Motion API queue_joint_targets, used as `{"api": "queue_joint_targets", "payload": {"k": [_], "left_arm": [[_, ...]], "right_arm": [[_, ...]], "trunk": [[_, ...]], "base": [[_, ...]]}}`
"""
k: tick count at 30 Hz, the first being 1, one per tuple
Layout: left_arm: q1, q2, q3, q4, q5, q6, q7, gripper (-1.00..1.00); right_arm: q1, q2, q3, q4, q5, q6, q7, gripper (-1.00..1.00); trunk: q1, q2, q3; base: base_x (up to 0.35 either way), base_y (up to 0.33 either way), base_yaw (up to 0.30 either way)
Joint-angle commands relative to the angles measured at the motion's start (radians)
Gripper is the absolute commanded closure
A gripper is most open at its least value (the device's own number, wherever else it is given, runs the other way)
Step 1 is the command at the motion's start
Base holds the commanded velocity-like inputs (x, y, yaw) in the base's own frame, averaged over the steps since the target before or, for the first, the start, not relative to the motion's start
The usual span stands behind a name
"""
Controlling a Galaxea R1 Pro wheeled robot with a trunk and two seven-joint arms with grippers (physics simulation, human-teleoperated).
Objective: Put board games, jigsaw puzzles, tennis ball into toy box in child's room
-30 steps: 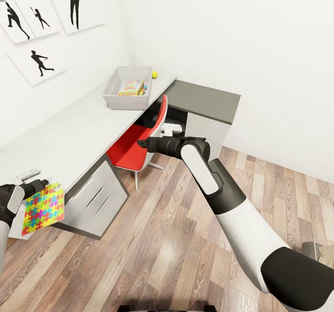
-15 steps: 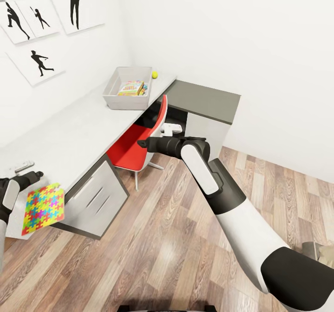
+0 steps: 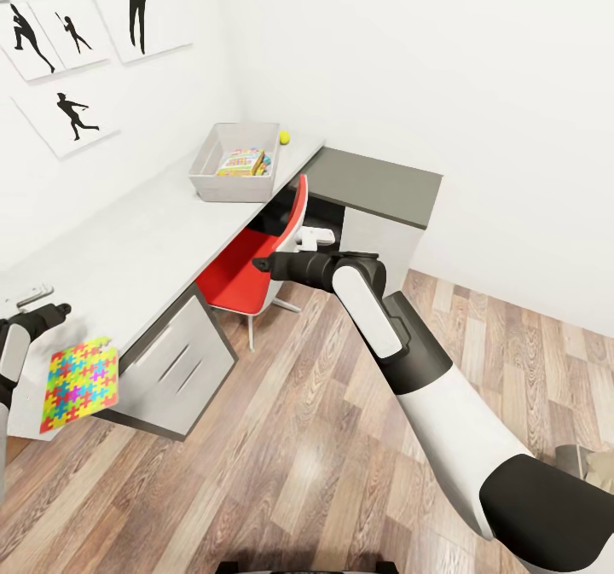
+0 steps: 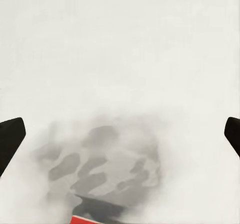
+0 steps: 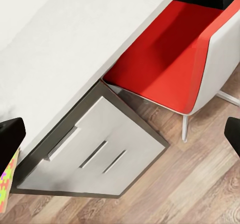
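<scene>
Left gripper [image 3: 53,310] farther above jigsaw puzzle [image 3: 80,383]

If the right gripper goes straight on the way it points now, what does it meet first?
Probably the drawer unit under the white table; the right gripper looks straight at its front, though depth is unclear.

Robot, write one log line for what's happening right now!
left gripper: open, above desk | right gripper: open, over red chair | puzzle: desk's near edge | toy box: holds game | ball: on desk
</scene>
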Motion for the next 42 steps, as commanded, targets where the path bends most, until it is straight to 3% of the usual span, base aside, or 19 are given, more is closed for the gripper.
{"api": "queue_joint_targets", "payload": {"k": [1,6,11,18,21,22,31,37,42], "left_arm": [[-0.001,0.0,0.0,-0.002,0.011,0.003,0.006,-1.0],[-0.001,0.0,0.018,-0.002,0.011,0.003,0.0,-1.0],[0.0,0.0,0.06,-0.01,0.012,0.02,-0.006,-1.0],[0.002,0.0,0.097,-0.106,0.013,0.151,-0.019,-1.0],[0.005,0.0,0.123,-0.173,0.013,0.221,-0.068,-1.0],[0.008,0.0,0.146,-0.22,0.013,0.272,-0.123,-1.0],[0.016,0.004,0.245,-0.354,0.009,0.441,-0.294,-1.0],[0.032,0.024,0.283,-0.389,0.01,0.507,-0.377,-1.0],[0.063,0.056,0.292,-0.402,0.006,0.532,-0.51,-1.0]], "right_arm": [[-0.001,0.0,0.001,-0.001,-0.01,0.002,-0.01,-1.0],[-0.001,0.0,0.001,-0.001,-0.01,0.001,-0.01,-1.0],[-0.001,0.0,0.001,-0.001,-0.01,-0.001,-0.01,-1.0],[0.003,0.0,0.001,-0.001,-0.008,-0.003,-0.01,-1.0],[0.004,0.0,0.001,-0.001,-0.006,-0.003,-0.01,-1.0],[0.004,0.0,0.001,-0.001,-0.005,-0.003,-0.01,-1.0],[0.005,0.0,0.001,-0.001,-0.008,-0.004,-0.009,-1.0],[0.01,0.0,0.001,-0.001,-0.009,-0.004,-0.01,-1.0],[0.024,0.0,0.001,-0.001,-0.009,-0.003,-0.01,-1.0]], "trunk": [[0.001,-0.002,-0.002],[0.001,-0.002,-0.002],[0.001,-0.002,-0.002],[0.001,-0.002,-0.002],[0.001,-0.002,-0.002],[0.001,-0.002,-0.002],[0.001,-0.002,-0.002],[0.001,-0.002,-0.002],[0.001,-0.002,-0.002]], "base": [[0.0,0.0,0.0],[0.0,0.0,0.0],[0.0,0.0,0.0],[0.0,0.0,0.0],[0.0,0.0,0.0],[0.0,0.0,0.0],[0.0,0.0,0.0],[0.0,0.0,0.0],[0.0,0.0,0.0]]}}
